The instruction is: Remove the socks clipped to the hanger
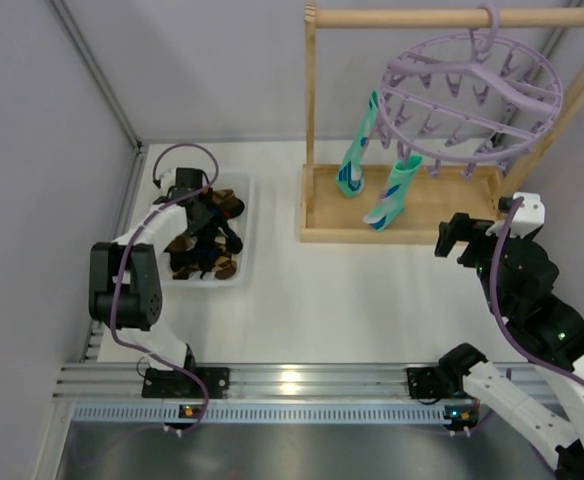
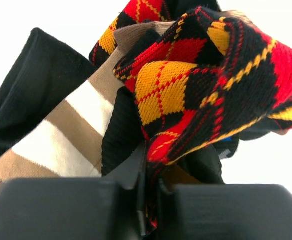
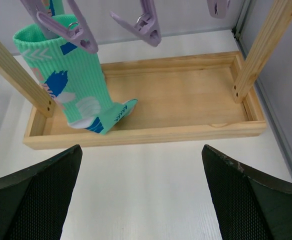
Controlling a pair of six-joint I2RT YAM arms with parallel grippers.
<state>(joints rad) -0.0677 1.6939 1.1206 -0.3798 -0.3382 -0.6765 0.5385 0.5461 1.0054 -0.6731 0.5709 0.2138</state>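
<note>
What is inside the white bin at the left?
A heap of socks; the left gripper is shut on a red-yellow diamond sock. The bin's floor is hidden beneath.

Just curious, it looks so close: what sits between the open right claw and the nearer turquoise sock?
In the right wrist view, only bare white table and the wooden tray's front rail separate the right claw from the turquoise sock.

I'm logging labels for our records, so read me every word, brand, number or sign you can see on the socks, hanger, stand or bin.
No text can be read in any view.
The turquoise socks carry only white and blue shapes; the red and yellow diamond sock shows only its pattern.
The lilac hanger, wooden stand and bin show no lettering.
</note>
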